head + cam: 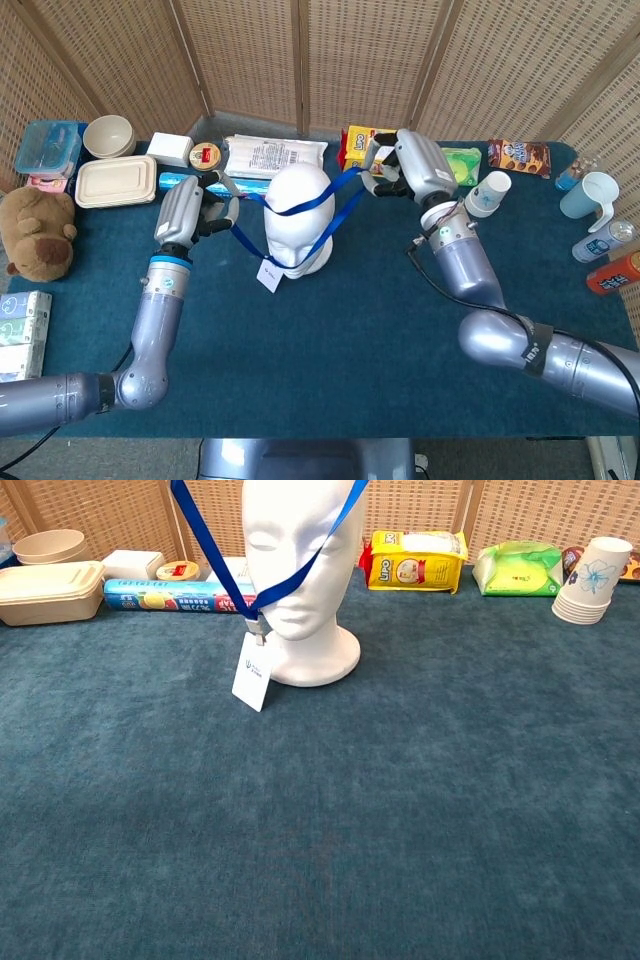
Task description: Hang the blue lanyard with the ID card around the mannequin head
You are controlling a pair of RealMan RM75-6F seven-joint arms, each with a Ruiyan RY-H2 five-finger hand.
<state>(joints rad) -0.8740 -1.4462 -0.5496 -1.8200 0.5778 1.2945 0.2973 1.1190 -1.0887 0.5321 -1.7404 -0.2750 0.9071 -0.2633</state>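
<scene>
A white foam mannequin head [298, 215] [298, 570] stands upright on the blue table. The blue lanyard [330, 210] [300, 565] loops across its face and over its crown, stretched taut to both sides. The white ID card [268, 275] [252, 670] dangles at the head's front left, near the base. My left hand [185, 212] grips the strap left of the head. My right hand [415, 170] grips the strap up and to the right of the head. Neither hand shows in the chest view.
Behind the head lie a white packet [272, 155], a blue tube [185, 182] and a yellow box [375, 148]. A lidded container [115, 180] and bowl [108, 135] sit at left, paper cups [488, 192] and a mug [590, 195] at right, a teddy bear [35, 232] far left.
</scene>
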